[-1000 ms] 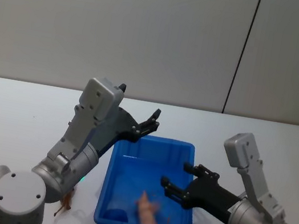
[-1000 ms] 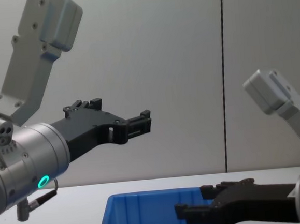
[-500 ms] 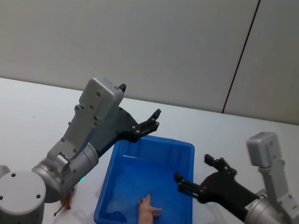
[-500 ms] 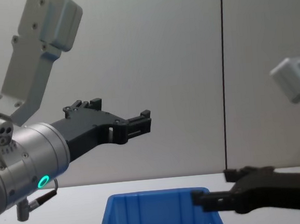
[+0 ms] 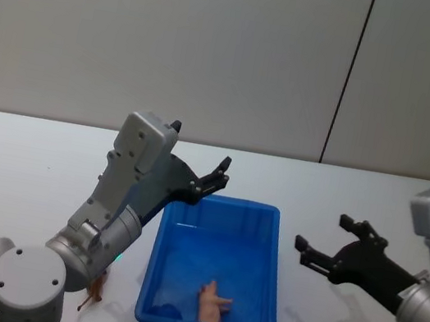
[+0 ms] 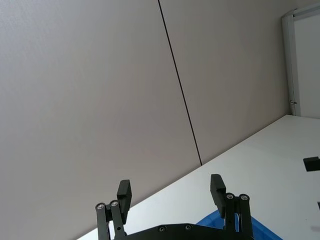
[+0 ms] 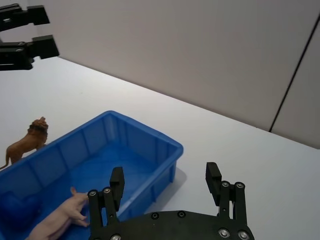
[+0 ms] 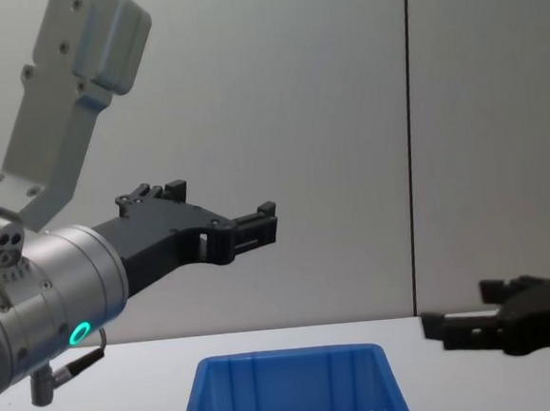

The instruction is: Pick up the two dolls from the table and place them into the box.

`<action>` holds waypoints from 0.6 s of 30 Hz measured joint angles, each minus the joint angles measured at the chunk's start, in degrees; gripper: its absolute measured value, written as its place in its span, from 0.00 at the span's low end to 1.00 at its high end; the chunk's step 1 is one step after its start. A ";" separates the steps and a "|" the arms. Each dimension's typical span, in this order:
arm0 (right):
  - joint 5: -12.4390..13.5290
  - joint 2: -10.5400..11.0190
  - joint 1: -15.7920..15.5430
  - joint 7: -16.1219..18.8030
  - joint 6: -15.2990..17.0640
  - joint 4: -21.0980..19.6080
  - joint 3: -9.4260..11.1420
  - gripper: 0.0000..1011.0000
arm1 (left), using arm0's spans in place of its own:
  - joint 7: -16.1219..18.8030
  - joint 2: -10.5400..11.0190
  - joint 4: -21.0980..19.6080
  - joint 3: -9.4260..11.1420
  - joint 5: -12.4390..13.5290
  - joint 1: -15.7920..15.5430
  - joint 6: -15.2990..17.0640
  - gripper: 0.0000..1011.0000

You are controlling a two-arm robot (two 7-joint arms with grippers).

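The blue box [image 5: 275, 222] stands on the white table [image 5: 22, 169] in front of me. The pale pink doll [image 5: 212, 302] lies inside it near the front, also seen in the right wrist view [image 7: 57, 218]. The reddish-brown doll [image 7: 29, 141] stands on the table just outside the box's left wall; in the head view my left arm partly hides it [image 5: 95, 290]. My right gripper [image 5: 323, 233] hovers open and holding nothing to the right of the box. My left gripper [image 5: 224, 173] is open, raised above the box's back left corner.
A small dark blue lump [image 5: 167, 309] sits in the box's front left corner. A grey wall with a dark vertical seam [image 5: 346, 76] rises behind the table. The tabletop to the right of the box [image 5: 374, 206] is bare.
My right gripper has pulled back to the right, from over the box's inside to beyond its right wall, staying open. The pink doll lies still in the box. The left arm has not moved.
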 joint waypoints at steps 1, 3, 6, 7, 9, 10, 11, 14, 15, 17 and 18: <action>0.00 0.00 0.00 0.00 0.00 0.00 0.00 0.99 | 0.00 0.00 0.00 0.00 0.00 0.00 0.00 0.99; 0.35 0.38 -0.06 -0.23 -0.11 -0.03 0.36 0.99 | 0.00 0.00 0.00 0.00 0.00 0.00 0.00 0.99; 0.80 0.85 -0.13 -0.53 -0.24 -0.07 0.82 0.99 | 0.00 0.01 0.00 -0.01 0.00 0.03 0.05 0.99; 0.80 0.85 -0.13 -0.53 -0.24 -0.07 0.82 0.99 | 0.00 0.02 -0.01 -0.02 0.01 0.06 0.11 0.99; 1.03 1.08 -0.16 -0.67 -0.29 -0.09 1.05 0.99 | 0.02 0.09 -0.06 -0.08 0.03 0.13 0.27 0.99; 1.16 1.21 -0.18 -0.76 -0.32 -0.10 1.20 0.99 | 0.12 0.18 -0.16 -0.12 0.05 0.20 0.45 0.99; 1.22 1.27 -0.19 -0.80 -0.33 -0.11 1.25 0.99 | 0.19 0.25 -0.26 -0.16 0.06 0.27 0.61 0.99; 1.42 1.49 -0.21 -0.93 -0.38 -0.13 1.47 0.99 | 0.76 0.67 -0.76 -0.37 0.06 0.66 1.22 0.99; 1.46 1.52 -0.21 -0.95 -0.39 -0.13 1.50 0.99 | 0.95 0.80 -0.92 -0.43 0.03 0.79 1.40 0.99; 1.54 1.60 -0.22 -1.01 -0.41 -0.14 1.60 0.99 | 1.72 1.23 -1.51 -0.66 -0.11 1.29 2.06 0.99; 1.62 1.68 -0.23 -1.06 -0.42 -0.15 1.66 0.99 | 2.00 1.45 -1.80 -0.76 -0.19 1.57 2.31 0.99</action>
